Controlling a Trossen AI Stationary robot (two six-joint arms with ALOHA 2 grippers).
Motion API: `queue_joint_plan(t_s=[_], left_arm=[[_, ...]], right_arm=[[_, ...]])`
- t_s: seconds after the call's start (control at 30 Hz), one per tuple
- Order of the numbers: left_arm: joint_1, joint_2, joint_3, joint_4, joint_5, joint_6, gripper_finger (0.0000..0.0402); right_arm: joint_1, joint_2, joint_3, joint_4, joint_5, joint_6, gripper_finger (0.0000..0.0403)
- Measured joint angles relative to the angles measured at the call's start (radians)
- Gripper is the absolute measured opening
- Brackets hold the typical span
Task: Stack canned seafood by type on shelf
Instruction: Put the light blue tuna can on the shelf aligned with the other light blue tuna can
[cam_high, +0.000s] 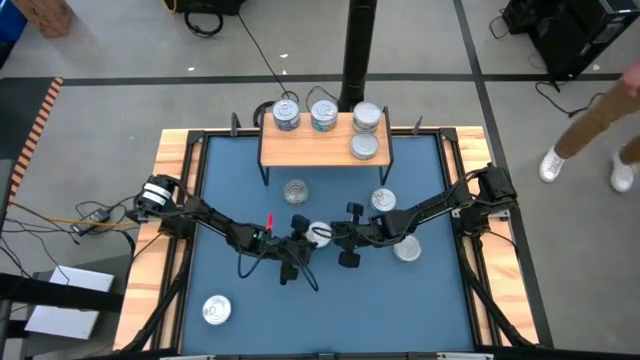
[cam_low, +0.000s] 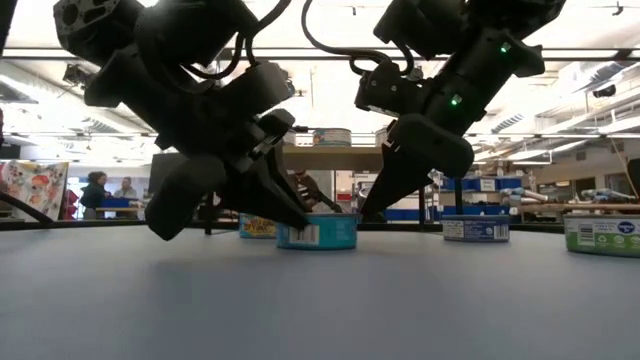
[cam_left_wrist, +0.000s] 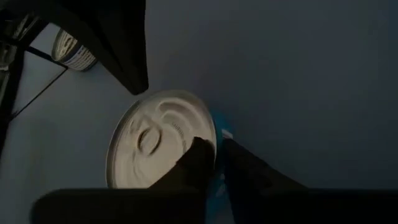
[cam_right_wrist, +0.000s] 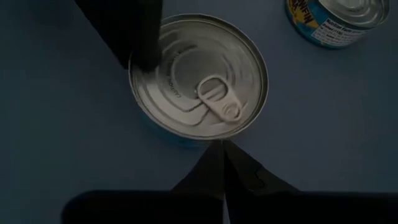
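Note:
A flat round tin with a silver pull-tab lid and a blue side label rests on its base in the middle of the blue mat. My left gripper comes at it from the left and is shut on its edge. My right gripper, shut, stands at the tin's right side. The shelf, a light-wood board on black legs, stands at the mat's far edge and carries several tins. My left gripper pinches the tin's rim on its left side, one finger on the lid and the other outside, against the blue wall. The fingers slant down from the table's left. The tin sits flat on the mat. My right gripper's shut fingertips lie against the tin's side wall on its right side, slanting down from the table's right. The tin stays flat on the mat between the two grippers.
Loose tins lie on the mat at the far middle, beside my right arm, and near the left front corner. A black pole rises behind the shelf. A person walks past at the far right.

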Motion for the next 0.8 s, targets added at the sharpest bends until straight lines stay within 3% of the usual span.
queue_joint_plan(t_s=[0.2,0.53,0.8], left_arm=[[0.000,0.002,0.037,-0.023,0.047,-0.001,0.0005],[0.000,0.003,0.121,-0.122,0.068,-0.056,0.0004],[0.004,0.003,0.174,-0.171,0.159,-0.240,0.0003]], right_arm=[[0.012,-0.014,0.000,-0.010,0.017,0.000,0.0028],[0.104,-0.055,0.038,-0.137,0.156,-0.037,0.0101],[0.223,-0.045,0.039,-0.132,0.285,-0.061,0.0180]])
